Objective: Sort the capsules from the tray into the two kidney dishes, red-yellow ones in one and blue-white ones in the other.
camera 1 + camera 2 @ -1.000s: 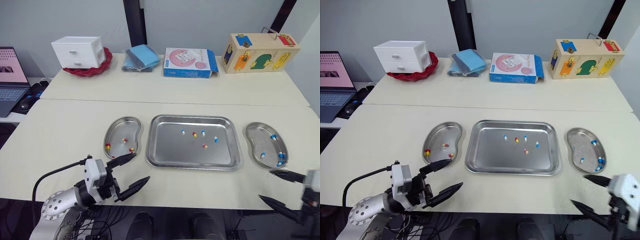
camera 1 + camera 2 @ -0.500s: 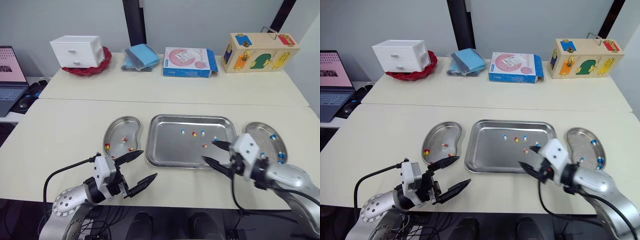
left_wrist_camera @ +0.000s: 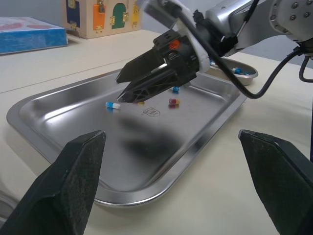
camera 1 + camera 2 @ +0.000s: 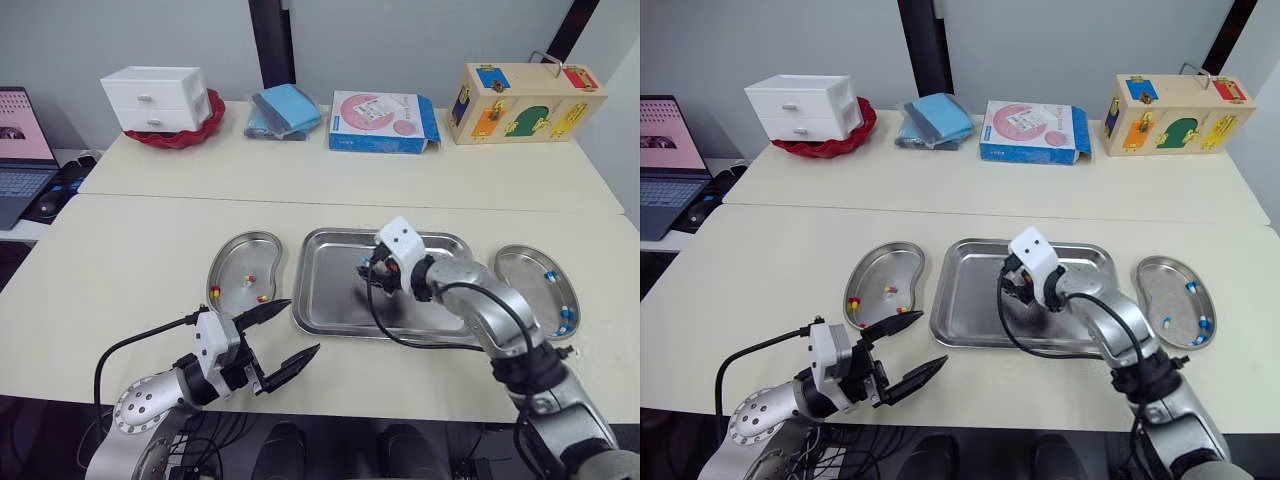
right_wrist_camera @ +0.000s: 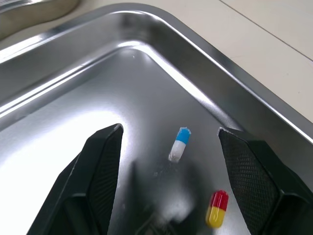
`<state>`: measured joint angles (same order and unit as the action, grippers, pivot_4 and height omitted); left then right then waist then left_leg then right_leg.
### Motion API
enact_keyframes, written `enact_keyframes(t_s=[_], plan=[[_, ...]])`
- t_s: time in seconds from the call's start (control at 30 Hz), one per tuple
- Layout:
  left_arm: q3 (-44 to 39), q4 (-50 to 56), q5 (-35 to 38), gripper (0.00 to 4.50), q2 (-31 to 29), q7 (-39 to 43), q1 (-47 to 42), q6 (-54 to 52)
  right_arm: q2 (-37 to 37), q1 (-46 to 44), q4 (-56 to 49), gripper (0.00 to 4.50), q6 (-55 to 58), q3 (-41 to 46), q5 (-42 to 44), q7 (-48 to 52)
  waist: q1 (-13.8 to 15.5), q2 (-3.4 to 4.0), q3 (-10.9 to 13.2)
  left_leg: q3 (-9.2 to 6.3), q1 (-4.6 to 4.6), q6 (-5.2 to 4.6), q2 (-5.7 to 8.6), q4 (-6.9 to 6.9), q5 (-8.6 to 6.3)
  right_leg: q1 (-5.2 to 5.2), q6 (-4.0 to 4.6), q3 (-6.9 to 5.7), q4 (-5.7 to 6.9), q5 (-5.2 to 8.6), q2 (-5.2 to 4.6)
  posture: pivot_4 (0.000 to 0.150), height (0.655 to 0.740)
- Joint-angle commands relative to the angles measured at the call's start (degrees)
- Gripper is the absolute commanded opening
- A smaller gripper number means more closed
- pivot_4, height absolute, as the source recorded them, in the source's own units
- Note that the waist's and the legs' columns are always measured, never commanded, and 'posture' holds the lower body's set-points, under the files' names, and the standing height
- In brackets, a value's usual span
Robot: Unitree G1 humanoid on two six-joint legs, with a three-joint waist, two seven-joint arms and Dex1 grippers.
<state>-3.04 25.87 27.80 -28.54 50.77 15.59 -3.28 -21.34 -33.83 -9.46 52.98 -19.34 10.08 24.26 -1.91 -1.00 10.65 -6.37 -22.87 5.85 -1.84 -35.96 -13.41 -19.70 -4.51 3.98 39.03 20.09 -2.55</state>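
Blue-white capsule (image 5: 178,145) lay between the right gripper's (image 5: 168,129) parted fingers, its long axis crosswise to their closing line, nearly centred.

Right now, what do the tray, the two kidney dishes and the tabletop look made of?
Tray: looks like polished stainless steel; mirror-like glare and reflections. Left kidney dish and right kidney dish: same silvery sheen, probably steel too. Tabletop: matte cream, no glare; maybe laminate, cannot confirm.
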Motion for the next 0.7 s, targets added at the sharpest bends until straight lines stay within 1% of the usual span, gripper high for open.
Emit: enact_keyframes(t_s=[0.03,0.13,0.2,0.23,0.4,0.57,0.6,0.7], plan=[[-0.1,-0.1,-0.2,4.50,0.4,0.1,0.2,1.8,0.6,-2.1,2.8,3.26,-1.6,-0.7,-1.7,0.8,0.0,0.01,0.0,0.00,-0.01,0.00,0.00,0.00,0.00,-0.01,0.00,0.00,0.00,0.00,0.00,0.150,0.7337],[0.0,-0.2,-0.3,4.50,0.5,0.1,0.8,2.4,1.1,-2.6,4.7,3.26,-2.3,-1.1,-2.5,1.5,0.0,0.01,0.0,0.01,-0.02,0.00,0.00,0.00,0.00,-0.03,0.00,0.00,0.00,0.00,0.00,0.150,0.7337],[0.1,-0.3,-0.5,4.50,0.5,0.1,1.2,2.9,1.5,-2.5,5.4,2.90,-2.8,-1.4,-2.8,2.2,-0.1,0.02,0.0,0.02,-0.02,0.00,0.00,0.00,0.00,-0.05,0.00,0.02,0.02,0.00,0.00,0.150,0.7337],[0.1,-0.4,-0.5,4.50,0.6,0.1,1.4,3.1,1.6,-2.5,5.5,2.69,-3.0,-1.6,-3.0,2.4,-0.1,0.02,0.0,0.02,-0.01,0.00,0.00,0.01,0.00,-0.05,0.00,0.02,0.03,0.00,0.00,0.150,0.7337],[0.4,-1.0,-0.7,4.50,0.5,0.3,1.7,4.1,2.2,-2.2,5.9,1.29,-3.4,-1.9,-4.0,2.9,-0.2,0.02,0.0,0.02,-0.01,0.00,0.00,0.01,0.00,-0.05,0.00,0.02,0.03,0.00,0.00,0.150,0.7337],[0.6,-3.1,-0.8,4.50,0.4,1.5,1.2,5.2,1.9,-2.2,5.3,0.09,-3.8,-1.9,-5.0,3.9,-0.3,0.02,0.0,0.01,-0.01,0.00,0.00,0.01,0.00,-0.05,0.00,0.01,0.04,0.00,0.00,0.150,0.7337],[0.6,-3.4,-0.8,4.50,0.4,1.8,1.1,5.4,1.8,-2.1,4.6,0.01,-3.9,-1.7,-5.1,4.0,-0.3,0.02,0.0,0.01,-0.01,0.00,0.00,0.01,0.00,-0.05,0.00,0.01,0.04,0.00,0.00,0.150,0.7337],[0.8,-4.7,-0.4,4.50,-0.1,3.8,0.4,6.5,0.5,-0.9,0.0,0.01,-3.8,-0.3,-4.2,5.0,-0.2,0.04,0.0,0.01,-0.02,0.00,0.00,0.01,0.00,-0.06,0.00,0.01,0.03,0.00,0.00,0.150,0.7337]])
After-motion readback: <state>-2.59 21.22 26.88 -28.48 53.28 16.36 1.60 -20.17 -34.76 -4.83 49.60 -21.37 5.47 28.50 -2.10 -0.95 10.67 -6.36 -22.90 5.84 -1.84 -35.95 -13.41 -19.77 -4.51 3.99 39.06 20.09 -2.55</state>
